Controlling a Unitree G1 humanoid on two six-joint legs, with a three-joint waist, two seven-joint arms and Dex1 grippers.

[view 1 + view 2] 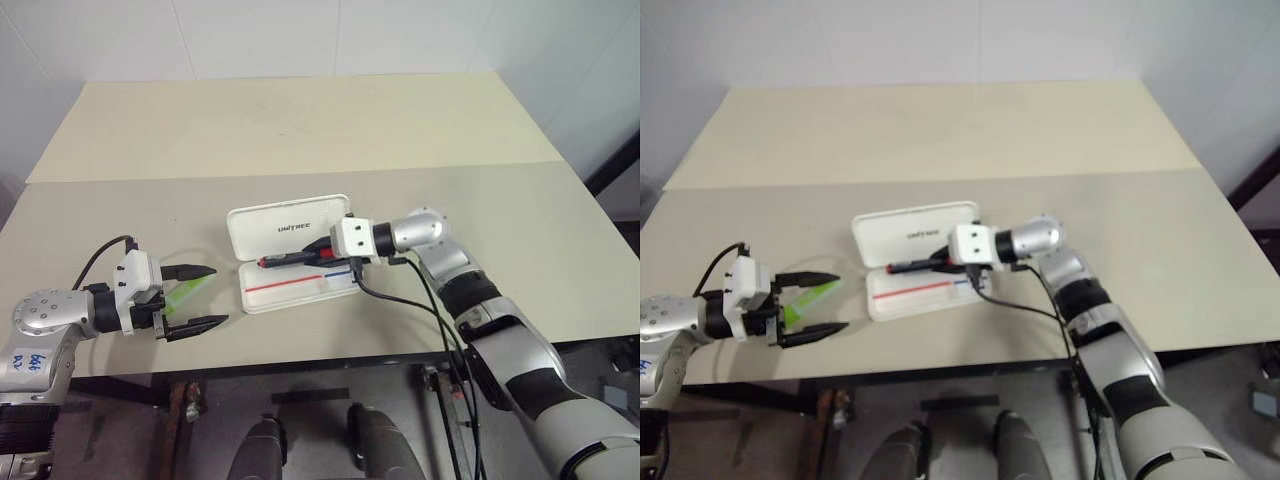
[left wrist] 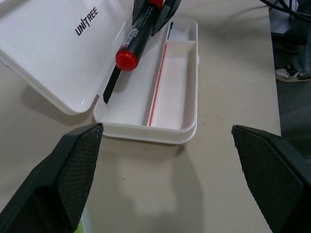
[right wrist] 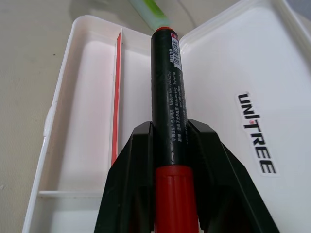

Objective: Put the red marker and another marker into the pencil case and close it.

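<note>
Marker [image 3: 166, 92]: black barrel, red cap, pinched by right gripper [image 1: 318, 252] over open white case [image 2: 177, 87]; left gripper [image 1: 200, 298] spread wide.

The right gripper [image 1: 318, 250] points across toward the left arm, wrist bent, fingers [image 3: 138, 179] clamped with a load between its jaws. The left gripper [image 1: 196, 298] hangs level, jaws spread wide.

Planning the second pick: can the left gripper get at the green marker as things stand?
Probably yes: the left gripper is open, with the green marker lying on the table between its fingers, nothing blocking.
</note>
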